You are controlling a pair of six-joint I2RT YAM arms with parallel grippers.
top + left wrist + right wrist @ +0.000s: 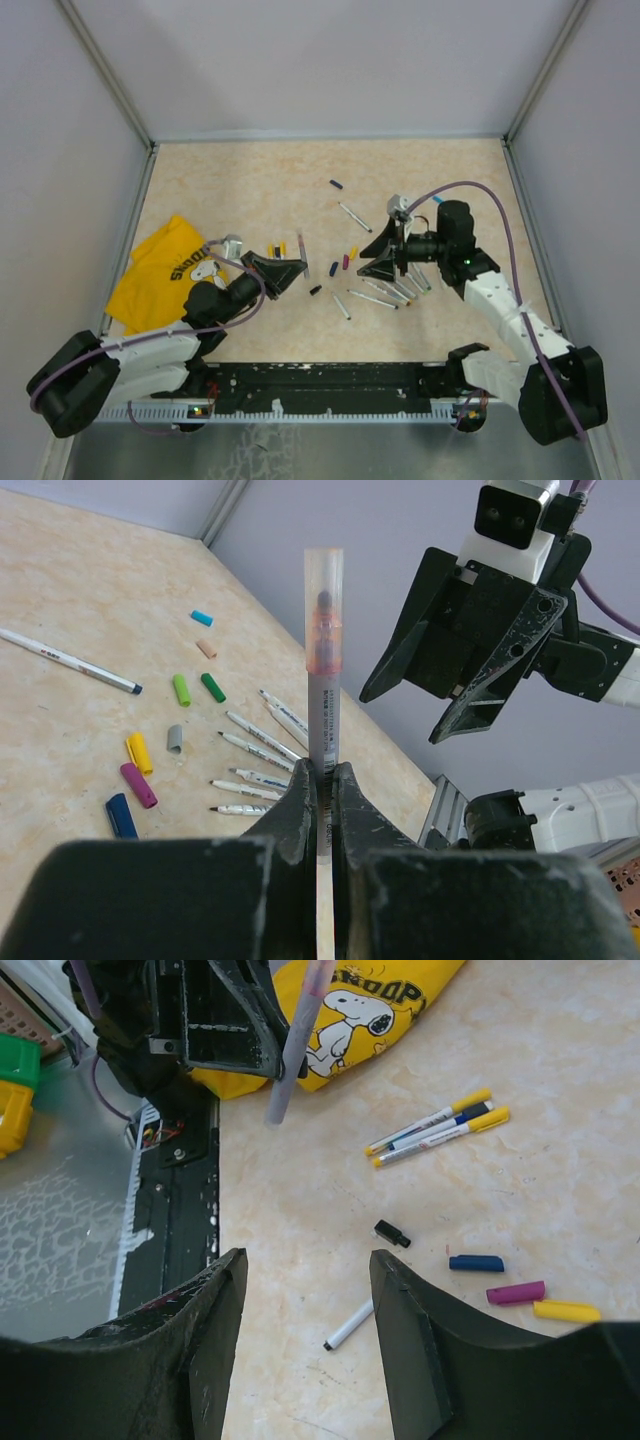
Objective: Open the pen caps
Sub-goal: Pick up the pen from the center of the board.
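My left gripper [325, 770] is shut on a grey pen [322, 720] that stands upright between its jaws, a translucent cap [323, 590] on its top end. In the top view this gripper [298, 268] sits left of centre. My right gripper [370, 257] faces it from the right, open and holding nothing, a short way from the pen's capped end. The right wrist view shows its jaws [305, 1280] wide apart above the table and the held pen [295, 1045] ahead. Loose pen caps lie about: navy [476, 1263], magenta [515, 1293], yellow [566, 1310], black [392, 1233].
A yellow Snoopy cloth [165, 270] lies at the left. Several uncapped pens [395, 290] lie under the right arm, and two yellow-capped pens [435, 1127] and a dark-capped one near the cloth. A white pen [350, 1325] lies below the right jaws. More caps [181, 689] and a long pen [70, 662] lie farther back.
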